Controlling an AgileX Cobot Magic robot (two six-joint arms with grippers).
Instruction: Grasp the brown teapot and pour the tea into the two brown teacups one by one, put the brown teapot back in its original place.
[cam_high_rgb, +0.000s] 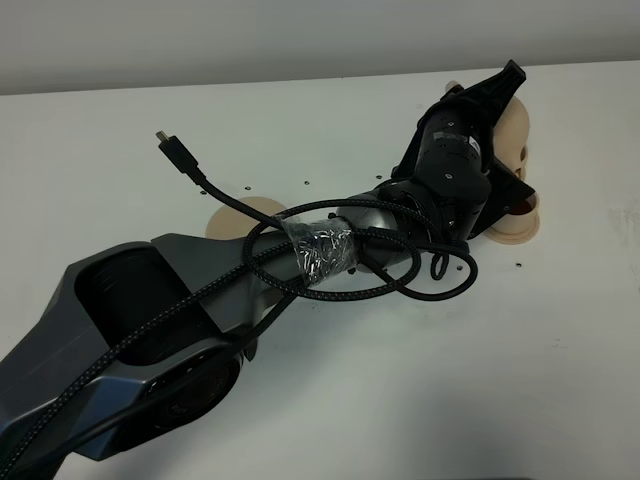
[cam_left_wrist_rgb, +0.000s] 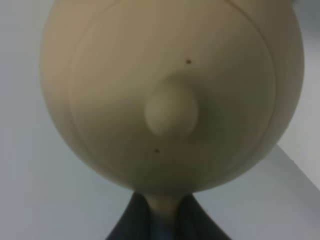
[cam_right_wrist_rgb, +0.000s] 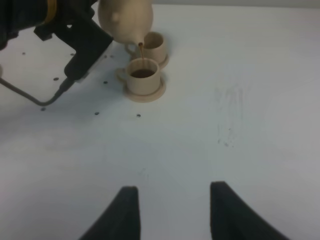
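Note:
The brown teapot (cam_high_rgb: 513, 135) is lifted and tipped, and my left gripper (cam_high_rgb: 503, 90) is shut on its loop handle. Up close, the lid knob (cam_left_wrist_rgb: 171, 112) faces the left wrist camera and the handle runs down between the dark fingers (cam_left_wrist_rgb: 127, 225). From the right wrist view, a thin stream of tea falls from the teapot (cam_right_wrist_rgb: 125, 20) into the nearer teacup (cam_right_wrist_rgb: 143, 76), which holds dark tea. The second teacup (cam_right_wrist_rgb: 154, 46) stands just behind it. My right gripper (cam_right_wrist_rgb: 172, 210) hovers open over bare table, well short of the cups. The wide saucer (cam_high_rgb: 243, 216) lies bare.
My left arm (cam_high_rgb: 330, 245) stretches across the white table with looped black cables (cam_high_rgb: 380, 285), hiding part of the wide saucer (cam_high_rgb: 516, 230). A loose cable plug (cam_high_rgb: 167, 146) sticks up. Small dark specks dot the tabletop.

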